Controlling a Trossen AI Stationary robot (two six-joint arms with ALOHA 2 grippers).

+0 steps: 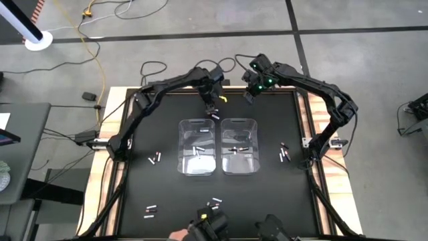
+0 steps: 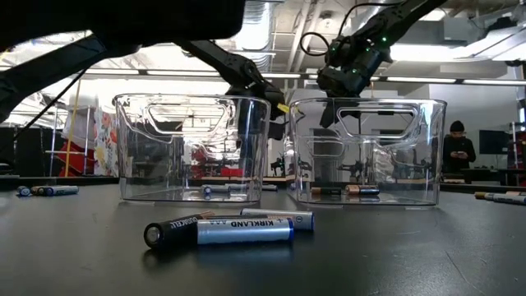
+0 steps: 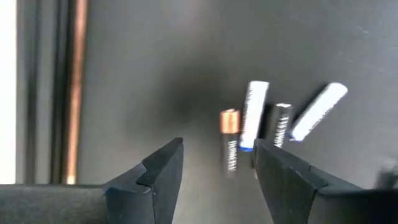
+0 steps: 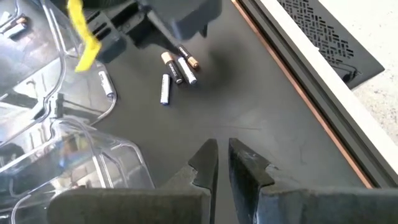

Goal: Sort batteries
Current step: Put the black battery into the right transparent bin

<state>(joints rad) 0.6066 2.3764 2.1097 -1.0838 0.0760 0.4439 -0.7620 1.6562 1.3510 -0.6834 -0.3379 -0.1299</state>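
A cluster of several batteries (image 3: 254,115) lies on the black mat behind the two clear bins, some white, some dark with copper ends (image 4: 177,70). My left gripper (image 3: 217,168) hangs open just over this cluster, pointing down; a dark copper-ended battery (image 3: 229,142) shows between its fingers, and I see no touch. In the high view it is at the far middle (image 1: 212,107). My right gripper (image 4: 222,160) waits shut and empty, raised over the mat at the far middle.
The left bin (image 1: 198,146) and right bin (image 1: 239,144) stand mid-table, each with a few batteries inside. Loose batteries lie at the left (image 1: 155,158), right (image 1: 284,152) and near edge (image 2: 230,228). A wooden rim (image 4: 298,87) borders the mat. A hand (image 1: 177,234) shows at the near edge.
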